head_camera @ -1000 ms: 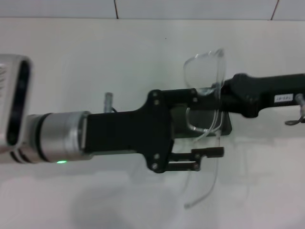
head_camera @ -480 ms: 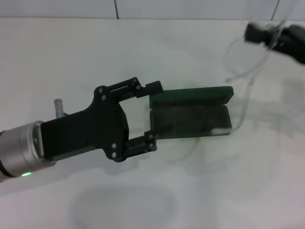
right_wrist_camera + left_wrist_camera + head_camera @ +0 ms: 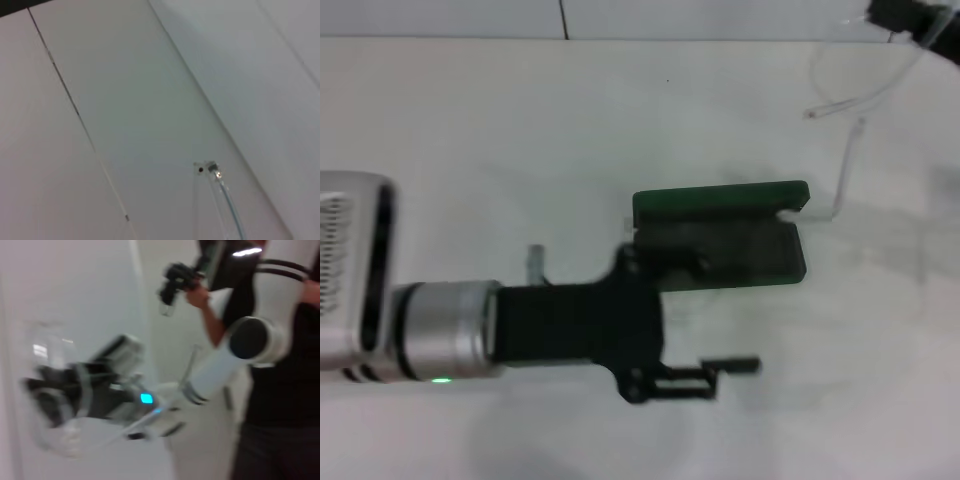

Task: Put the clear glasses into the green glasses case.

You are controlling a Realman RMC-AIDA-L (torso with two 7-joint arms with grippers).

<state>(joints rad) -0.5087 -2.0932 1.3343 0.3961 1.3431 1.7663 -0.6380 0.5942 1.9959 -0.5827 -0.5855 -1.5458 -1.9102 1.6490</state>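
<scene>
The green glasses case (image 3: 720, 235) lies open mid-table, with its lid (image 3: 720, 202) on the far side and its dark tray (image 3: 740, 258) nearer me. My left gripper (image 3: 728, 315) is open at the case's near left corner; one finger overlaps that corner and the other is out over bare table. At the far right edge my right gripper (image 3: 912, 16) is shut on the clear glasses (image 3: 848, 98), held above the table. Their thin arms hang down toward the case's right end. The left wrist view shows the right gripper (image 3: 52, 390) with a clear lens (image 3: 55, 440) around it.
The white table (image 3: 520, 130) meets a tiled wall (image 3: 440, 18) at the back. In the left wrist view a person in black (image 3: 280, 390) stands behind the robot's right arm (image 3: 220, 365). A glasses arm tip (image 3: 216, 175) shows in the right wrist view.
The right gripper has carried the glasses from over the case up to the far right corner. My left arm has come down a little, its fingers now at the case's near left corner.
</scene>
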